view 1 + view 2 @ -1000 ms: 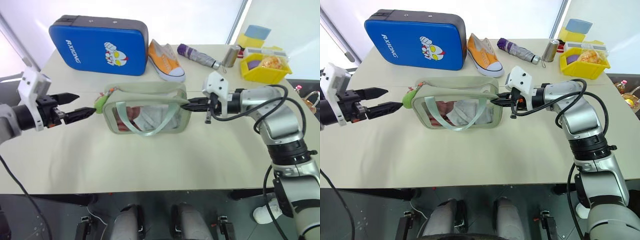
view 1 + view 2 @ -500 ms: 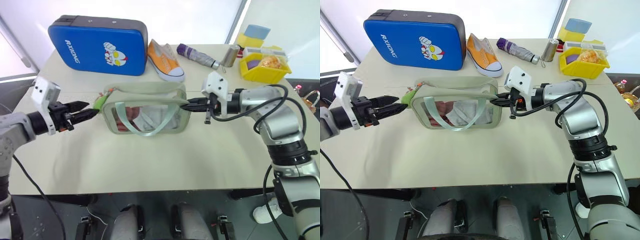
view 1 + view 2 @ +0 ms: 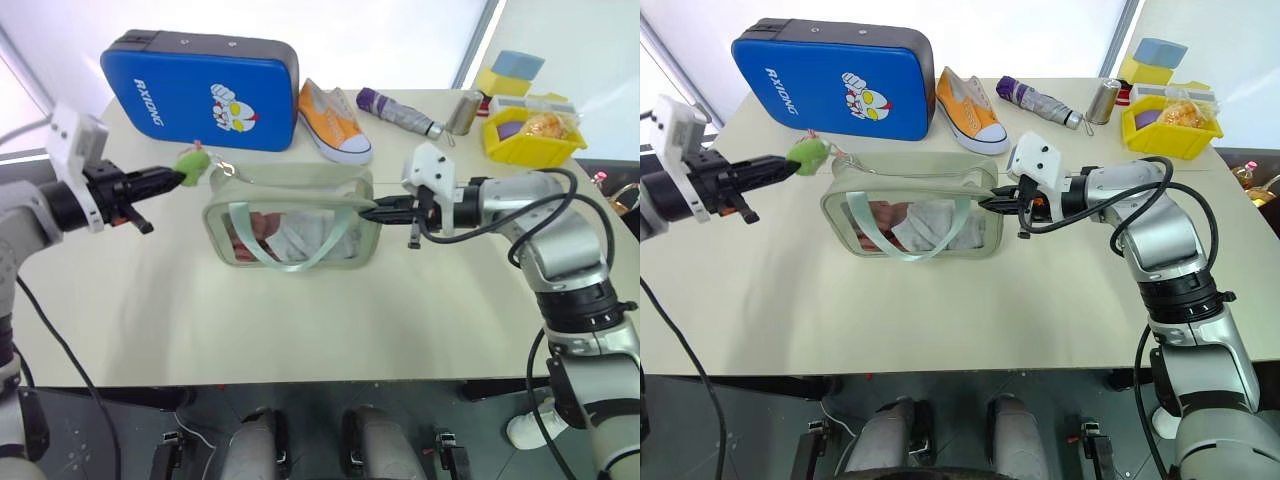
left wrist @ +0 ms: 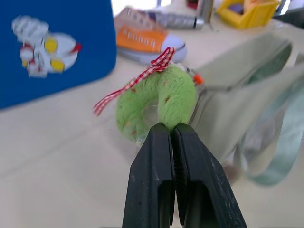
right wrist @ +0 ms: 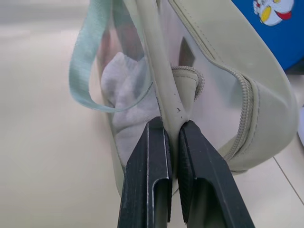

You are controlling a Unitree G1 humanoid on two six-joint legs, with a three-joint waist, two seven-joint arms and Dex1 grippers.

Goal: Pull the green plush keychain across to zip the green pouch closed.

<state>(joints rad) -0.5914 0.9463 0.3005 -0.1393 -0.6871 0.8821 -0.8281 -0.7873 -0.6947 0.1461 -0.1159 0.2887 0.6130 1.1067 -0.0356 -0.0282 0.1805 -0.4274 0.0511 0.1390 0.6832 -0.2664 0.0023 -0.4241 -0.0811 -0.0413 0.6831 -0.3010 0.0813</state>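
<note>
My left pincer (image 4: 173, 127) is clamped on the lower rim of the green plush keychain (image 4: 159, 102), a fuzzy ring with a red-and-white checked ribbon tied at its top. I hold the charm raised off the bench (image 3: 300, 320), just beyond the left end of the green pouch (image 3: 290, 222), with its short chain running back to that end of the pouch's top. The blue hard case (image 3: 200, 90) stands behind it near the bench's far left corner.

My right pincer (image 5: 172, 124) is pinched shut on the right end of the pouch, its two black fingers (image 5: 151, 156) squeezing the pale sage seam beside the end of the zipper. The pouch sits upright about mid-bench, clear side wall facing me, mint strap handles drooping over it, pale and reddish cloth showing inside.

Along the far edge, from the case toward the right corner, lie an orange sneaker (image 3: 332, 122), a folded purple umbrella (image 3: 395, 110), a small metal can (image 3: 462, 112) and a yellow bin (image 3: 530, 135) holding an orange mesh bag. More yellow and blue boxes are stacked behind the bin.
</note>
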